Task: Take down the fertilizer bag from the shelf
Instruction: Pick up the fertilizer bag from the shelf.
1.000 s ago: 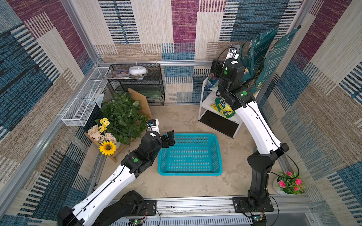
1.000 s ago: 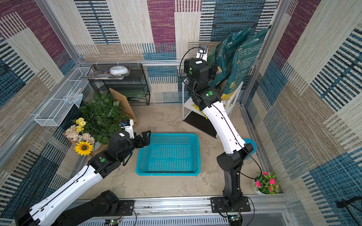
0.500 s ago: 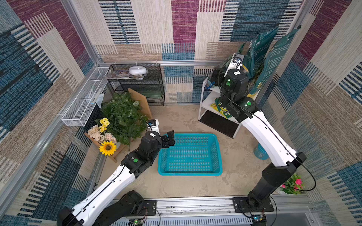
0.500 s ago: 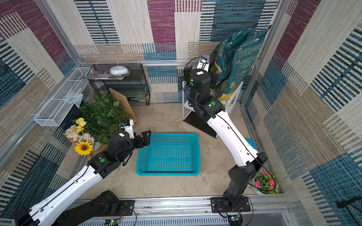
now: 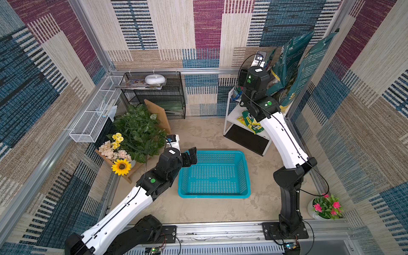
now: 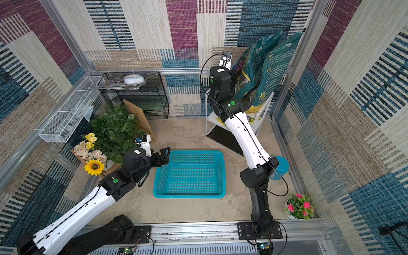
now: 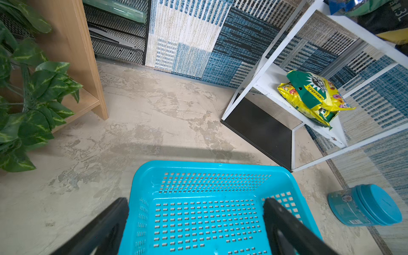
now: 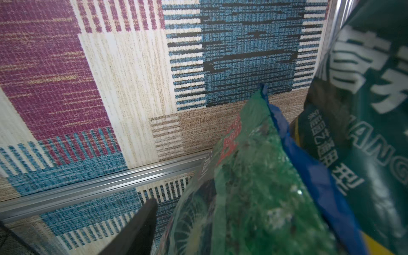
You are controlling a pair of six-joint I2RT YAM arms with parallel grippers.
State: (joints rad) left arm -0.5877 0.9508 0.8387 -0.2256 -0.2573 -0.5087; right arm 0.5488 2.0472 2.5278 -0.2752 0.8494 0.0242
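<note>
Up on the top board of the white shelf (image 7: pixel 268 81), in the right-hand corner, the fertilizer bag (image 8: pixel 254 181) stands on end, touching the taller dark-teal sacks (image 5: pixel 289 64) beside it. The right claw (image 8: pixel 203 207) sits close against it. One black finger (image 8: pixel 141 223) shows just beside the film and the other is hidden behind the bag, so I cannot tell whether it has bitten. The bag looks soft: thin, crinkled, see-through green plastic with loose stuff inside that should slump and shift. I'd pinch it high, on the filled body just under the blue seam — slick film alone may slide out. The left claw (image 5: pixel 191 156) hangs spread wide and empty above the turquoise basket (image 5: pixel 214 195).
</note>
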